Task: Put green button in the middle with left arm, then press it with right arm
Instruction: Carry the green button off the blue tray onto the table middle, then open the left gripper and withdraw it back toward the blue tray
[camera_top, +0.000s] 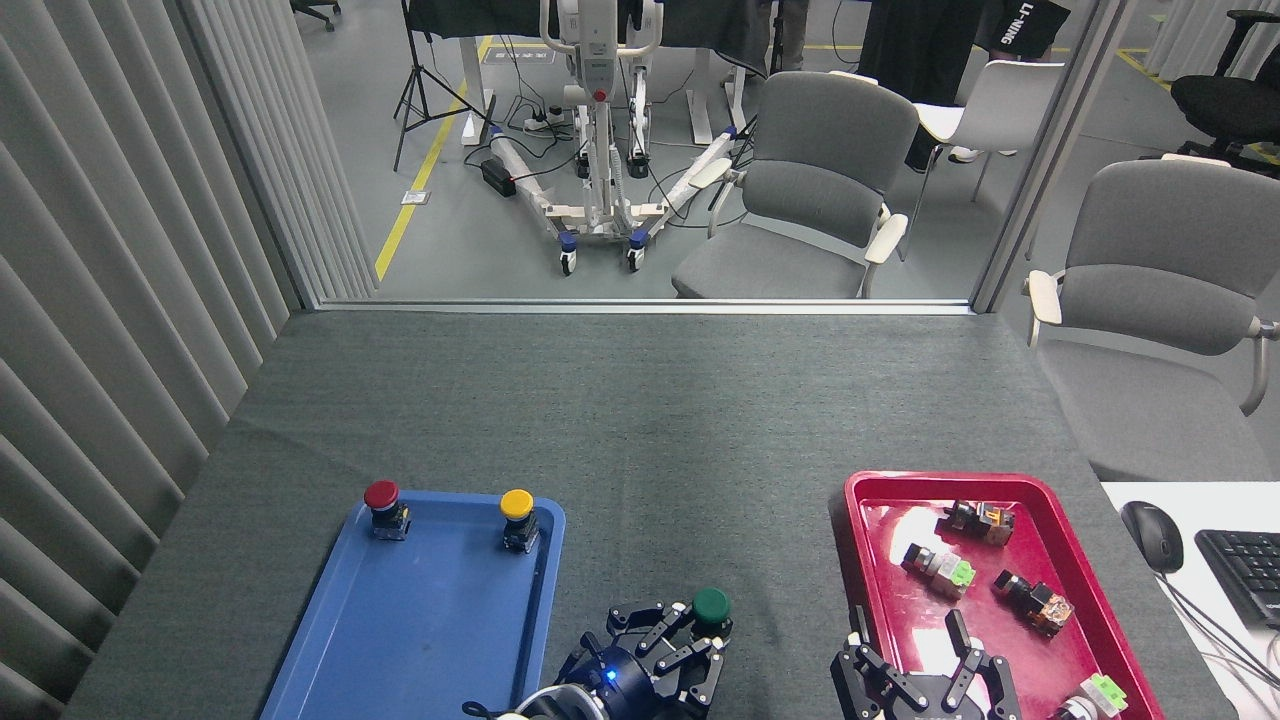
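Single head view, looking forward and steeply down from close above the near edge of the counter (640, 420), out past its far edge to chairs (810, 200).
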